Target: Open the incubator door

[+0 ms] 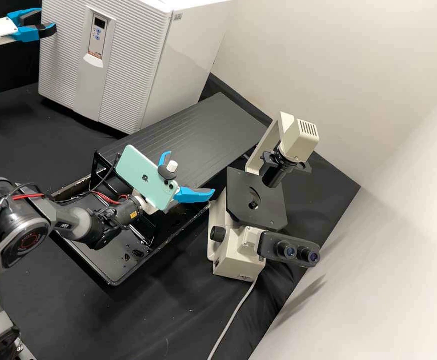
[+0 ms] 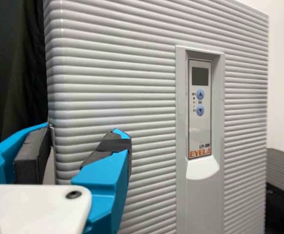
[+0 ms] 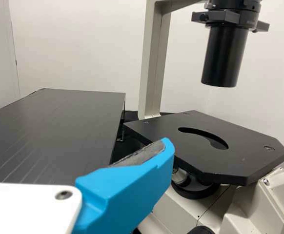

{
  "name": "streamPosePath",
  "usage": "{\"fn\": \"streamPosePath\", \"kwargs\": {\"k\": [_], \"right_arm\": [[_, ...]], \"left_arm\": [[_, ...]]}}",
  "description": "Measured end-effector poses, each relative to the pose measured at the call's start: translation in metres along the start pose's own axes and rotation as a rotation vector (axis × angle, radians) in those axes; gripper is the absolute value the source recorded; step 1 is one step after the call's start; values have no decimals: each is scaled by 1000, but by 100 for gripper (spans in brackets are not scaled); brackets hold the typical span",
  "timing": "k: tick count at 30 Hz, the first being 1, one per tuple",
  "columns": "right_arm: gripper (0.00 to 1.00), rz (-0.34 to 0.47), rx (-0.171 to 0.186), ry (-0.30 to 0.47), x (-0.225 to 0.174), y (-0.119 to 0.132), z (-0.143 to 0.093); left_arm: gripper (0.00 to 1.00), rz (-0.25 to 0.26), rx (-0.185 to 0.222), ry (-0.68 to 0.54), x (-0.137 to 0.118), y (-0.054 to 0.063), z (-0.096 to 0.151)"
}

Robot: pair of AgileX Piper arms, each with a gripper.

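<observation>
Our high view crops the left gripper (image 1: 46,22), spread at the incubator's (image 1: 128,55) ten o'clock. A phone (image 1: 140,172) partly hides the spread right gripper (image 1: 191,172).

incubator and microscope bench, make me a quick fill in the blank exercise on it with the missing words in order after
The ridged incubator door is ____, not open.
The left gripper has fingers coloured bright ____.
The fingers of the right gripper stand ____, not touching each other.
The microscope has exactly ____ eyepieces.

Missing words: closed; blue; apart; two
</observation>
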Motion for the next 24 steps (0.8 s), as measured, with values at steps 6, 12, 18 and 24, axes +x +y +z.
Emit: {"fn": "streamPosePath", "kwargs": {"k": [6, 12, 18, 24], "right_arm": [[100, 0, 0, 0, 0, 0, 0], [100, 0, 0, 0, 0, 0, 0], [100, 0, 0, 0, 0, 0, 0], [100, 0, 0, 0, 0, 0, 0]], "left_arm": [[0, -15, 9, 2, -23, 4, 19], [0, -30, -14, -2, -43, 5, 38], [0, -33, -70, -19, -66, 6, 62], [0, -42, -112, -45, -81, 5, 75]]}}
